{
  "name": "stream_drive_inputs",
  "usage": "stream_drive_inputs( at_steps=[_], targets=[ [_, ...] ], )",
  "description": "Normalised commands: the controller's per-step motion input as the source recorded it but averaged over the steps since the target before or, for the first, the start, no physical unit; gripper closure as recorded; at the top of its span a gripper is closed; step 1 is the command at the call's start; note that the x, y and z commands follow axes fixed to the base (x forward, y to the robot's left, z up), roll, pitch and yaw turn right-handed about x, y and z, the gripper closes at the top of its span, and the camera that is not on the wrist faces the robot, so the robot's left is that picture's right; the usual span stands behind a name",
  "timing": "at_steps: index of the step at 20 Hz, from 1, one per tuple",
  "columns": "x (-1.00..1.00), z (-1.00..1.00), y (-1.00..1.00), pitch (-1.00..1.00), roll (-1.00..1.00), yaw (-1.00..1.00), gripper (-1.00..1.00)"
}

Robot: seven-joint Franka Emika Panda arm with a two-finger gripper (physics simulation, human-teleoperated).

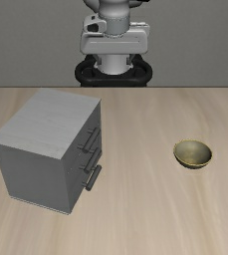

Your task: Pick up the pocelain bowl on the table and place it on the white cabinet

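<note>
The bowl (193,153) sits upright on the desk (135,219), mouth up, at about 4 o'clock from the middle of the exterior view and at 3 o'clock from the cabinet (48,147), well apart from it. The cabinet stands at 9 o'clock, a pale grey box with a flat top and drawer handles (90,159) on the face turned towards the bowl. The arm (112,15) rises at 12 o'clock, at the far edge of the desk, with the pincer (113,45) folded close to it. I cannot tell whether the pincer is open or closed.

The bowl looks small and shallow, with a dull olive-gold glaze and a thin rim. As porcelain it is probably stiff and fairly light, but brittle and slick. It will not give under pressure, so a hard squeeze or a knock against the cabinet's edge could chip it, and a smooth glaze offers little friction.

The curved outside is too wide and too sloped to hold across. The best hold is likely on the rim, one pad inside the wall and one outside, coming straight down at the bowl's 12 or 6 o'clock. A hold on one side of the rim will let the bowl tilt, so the lift should be slow. It needs to rise above the cabinet's top before travelling towards 9 o'clock, then be lowered gently.
</note>
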Motion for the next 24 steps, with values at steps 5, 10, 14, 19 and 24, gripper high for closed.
stream_drive_inputs(
  at_steps=[5, 10, 14, 19, 24],
  targets=[
    [0.00, 0.00, 1.00, 0.00, 0.00, 0.00, -1.00],
    [0.00, 0.00, 1.00, 0.00, 0.00, 0.00, -1.00],
    [0.00, 0.00, 1.00, 0.00, 0.00, 0.00, -1.00],
    [0.60, 0.00, 0.40, 0.00, 0.00, 0.00, -1.00],
    [1.00, 0.00, 0.00, 0.00, 0.00, 0.00, -1.00]
  ],
)
